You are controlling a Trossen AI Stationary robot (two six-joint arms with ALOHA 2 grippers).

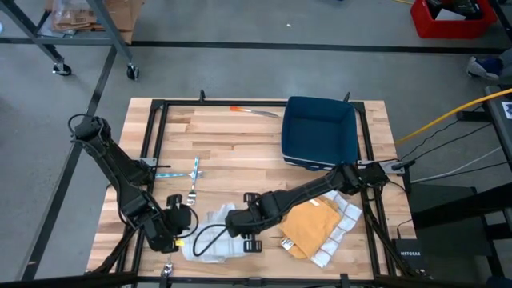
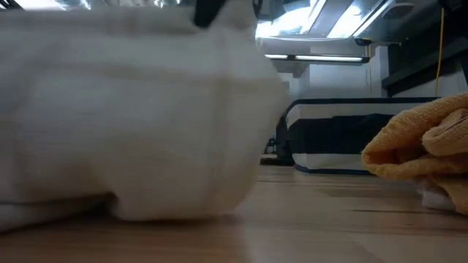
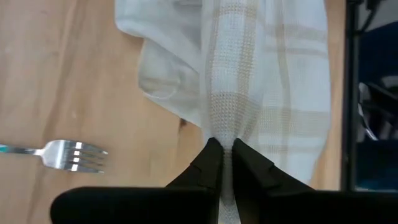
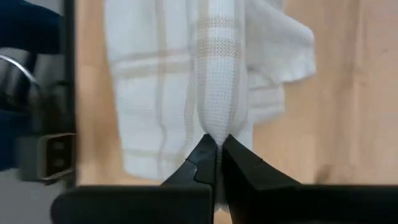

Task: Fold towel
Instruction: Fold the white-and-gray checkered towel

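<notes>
While both arms worked at the near edge of the pale wooden slatted table [image 1: 232, 132], a steel fork [image 1: 193, 182] with a teal handle lay furthest left, just beyond the left gripper [image 1: 178, 224]. That gripper's fingers were clamped on an edge of the white checked cloth towel [image 1: 210, 234], which hung over the near part of the table between the two grippers. The right gripper [image 1: 240, 228] pinched the opposite edge likewise. To the right lay a crumpled mustard-yellow cloth [image 1: 310, 226], and beyond it a dark blue plastic tub [image 1: 320, 132]. The step in hand appeared to be moving the lifted towel; the next move probably called for laying the towel down on the table.
</notes>
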